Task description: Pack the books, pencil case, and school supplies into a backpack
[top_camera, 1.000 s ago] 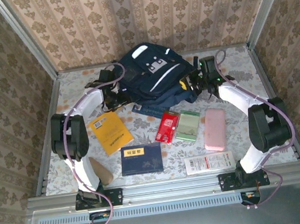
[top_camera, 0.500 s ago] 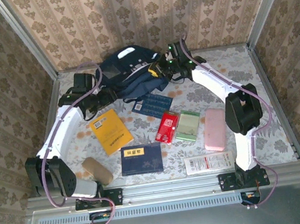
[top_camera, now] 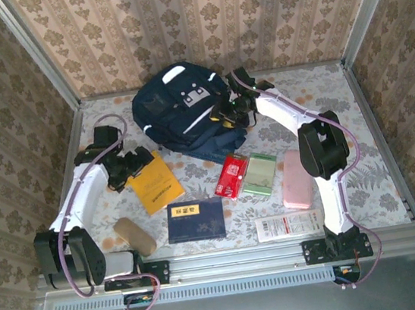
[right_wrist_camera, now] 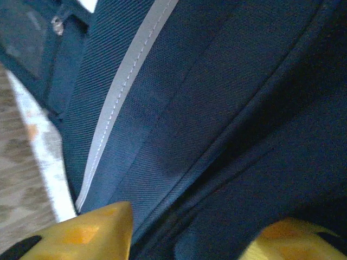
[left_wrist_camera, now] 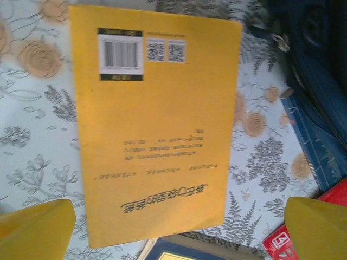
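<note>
The navy backpack (top_camera: 184, 106) lies at the back centre, and its striped fabric (right_wrist_camera: 179, 108) is close up in the right wrist view. My right gripper (top_camera: 227, 113) is at its right flank, open, with the fabric just beyond the fingertips (right_wrist_camera: 81, 233). My left gripper (top_camera: 134, 167) hovers open over the yellow-orange book (top_camera: 155, 183), whose back cover (left_wrist_camera: 154, 124) lies under it. The large dark blue book (top_camera: 195, 219) lies in front. An edge of the small patterned book (left_wrist_camera: 314, 154) shows beside the backpack. The pink pencil case (top_camera: 297, 179), red packet (top_camera: 232, 176), green packet (top_camera: 260, 174) and white packet (top_camera: 289, 225) lie on the right.
A tan oval case (top_camera: 135, 235) lies at the front left near the left arm's base. Patterned walls and metal posts close in the table on three sides. Bare floral tablecloth (top_camera: 337, 92) shows at the back right.
The backpack has shifted left and now covers most of the small patterned book. Both grippers opened. My left gripper drew away from the backpack to above the yellow book.
</note>
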Robot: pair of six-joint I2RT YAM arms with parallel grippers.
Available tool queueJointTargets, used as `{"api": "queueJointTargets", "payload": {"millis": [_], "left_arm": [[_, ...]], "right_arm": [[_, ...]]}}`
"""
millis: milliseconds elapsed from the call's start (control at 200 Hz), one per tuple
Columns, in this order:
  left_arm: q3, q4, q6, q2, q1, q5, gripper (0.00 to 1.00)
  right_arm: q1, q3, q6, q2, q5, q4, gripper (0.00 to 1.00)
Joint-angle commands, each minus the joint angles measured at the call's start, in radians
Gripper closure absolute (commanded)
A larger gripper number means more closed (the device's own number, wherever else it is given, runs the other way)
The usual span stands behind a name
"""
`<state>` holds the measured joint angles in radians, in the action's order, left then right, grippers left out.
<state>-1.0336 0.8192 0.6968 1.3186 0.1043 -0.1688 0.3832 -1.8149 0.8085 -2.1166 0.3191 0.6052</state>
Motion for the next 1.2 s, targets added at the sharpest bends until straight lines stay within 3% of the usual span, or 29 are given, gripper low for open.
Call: {"api": "queueJointTargets", "payload": {"millis": [0,120,205,340,530,590,660,715,815,1040,1195], "left_arm": [[0.041,0.045,0.036,0.006,-0.027,0.028,0.0],[0.103,-0.037,0.028,0.031,-0.057,-0.015,0.01],[0.133,-0.098,0.033,0.054,-0.062,-0.038,0.01],[0.141,-0.14,0.032,0.097,-0.063,-0.027,0.01],[0.149,-0.202,0.046,0.149,-0.073,-0.034,0.01],[0.15,-0.215,0.05,0.169,-0.076,-0.038,0.01],[0.152,-0.234,0.051,0.189,-0.08,-0.04,0.01],[0.152,-0.248,0.052,0.202,-0.084,-0.043,0.02],[0.152,-0.276,0.055,0.227,-0.094,-0.057,0.02],[0.176,-0.342,0.082,0.261,-0.099,-0.135,0.07],[0.205,-0.356,0.077,0.267,-0.098,-0.146,0.08]], "right_arm": [[0.03,0.006,-0.225,0.096,-0.325,0.008,0.42],[0.104,0.094,-0.376,0.176,-0.463,-0.048,0.29],[0.14,0.146,-0.43,0.218,-0.488,-0.087,0.29],[0.179,0.209,-0.498,0.268,-0.421,-0.133,0.32],[0.239,0.181,-0.564,0.249,-0.522,-0.074,0.2],[0.243,0.185,-0.559,0.255,-0.458,-0.088,0.2],[0.246,0.174,-0.53,0.239,-0.284,-0.124,0.21],[0.257,0.127,-0.493,0.182,-0.117,-0.127,0.23],[0.293,0.03,-0.444,0.06,0.062,-0.111,0.29],[0.388,-0.235,-0.443,-0.203,-0.002,0.096,0.32],[0.402,-0.29,-0.409,-0.283,0.016,0.103,0.34]]}}
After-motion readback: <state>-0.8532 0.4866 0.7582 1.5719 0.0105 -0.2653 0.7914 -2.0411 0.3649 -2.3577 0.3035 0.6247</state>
